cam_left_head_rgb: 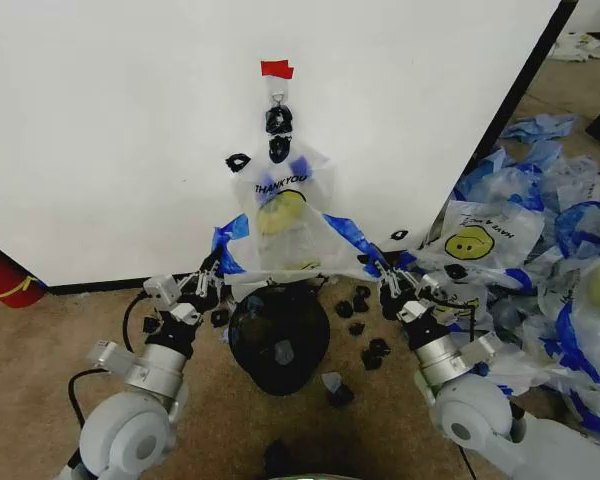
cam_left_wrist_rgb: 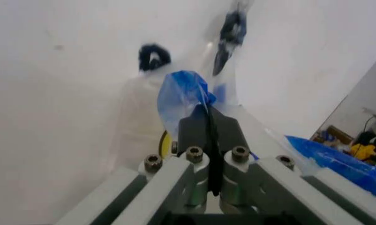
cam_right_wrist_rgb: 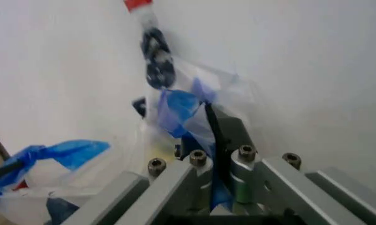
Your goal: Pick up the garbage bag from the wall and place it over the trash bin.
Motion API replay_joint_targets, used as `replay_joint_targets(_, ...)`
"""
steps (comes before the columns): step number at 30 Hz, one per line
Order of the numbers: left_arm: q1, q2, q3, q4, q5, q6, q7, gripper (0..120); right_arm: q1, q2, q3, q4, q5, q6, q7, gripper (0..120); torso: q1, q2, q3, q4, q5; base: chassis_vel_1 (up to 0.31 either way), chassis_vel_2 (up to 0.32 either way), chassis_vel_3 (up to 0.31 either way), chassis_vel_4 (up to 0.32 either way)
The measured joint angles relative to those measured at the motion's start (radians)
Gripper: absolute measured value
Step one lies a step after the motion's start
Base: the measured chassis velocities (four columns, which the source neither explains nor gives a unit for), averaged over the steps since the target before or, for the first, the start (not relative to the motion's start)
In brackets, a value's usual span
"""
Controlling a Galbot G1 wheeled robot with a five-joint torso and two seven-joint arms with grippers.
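Bag: we see the thin see-through plastic garbage bag with yellow smiley face hanging on the flat white wall, just above the round black trash bin.
Left gripper: jaws closed on its blue edge.
Right gripper: likewise clamped on blue film.
Handling: we judge it light, limp, slippery, tearable; the blue edges are where to hold it.

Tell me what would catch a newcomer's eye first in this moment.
The garbage bag, its yellow smiley face showing, is stretched wide against the wall just above the trash bin. The left tool and right tool each pinch a blue edge of it. To the right, a heap of bags covers the floor.
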Motion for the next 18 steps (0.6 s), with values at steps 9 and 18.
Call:
replay_joint_targets(9, 0.031, 0.025, -0.069, -0.079, -0.024, 0.007, -0.004, 0, 0.047, -0.023, -0.006, 0.124, 0.038, -0.018, 0.013, 0, 0.000, 0.000, 0.000, 0.0000, 0.0000, 0.000, 0.000, 0.000, 0.000)
replay_joint_targets(18, 0.086, 0.070, -0.160, -0.175, -0.061, 0.020, -0.024, 0, 0.070, -0.044, -0.003, 0.241, 0.080, -0.034, 0.024, 0, 0.000, 0.000, 0.000, -0.0001, 0.0000, 0.000, 0.000, 0.000, 0.000)
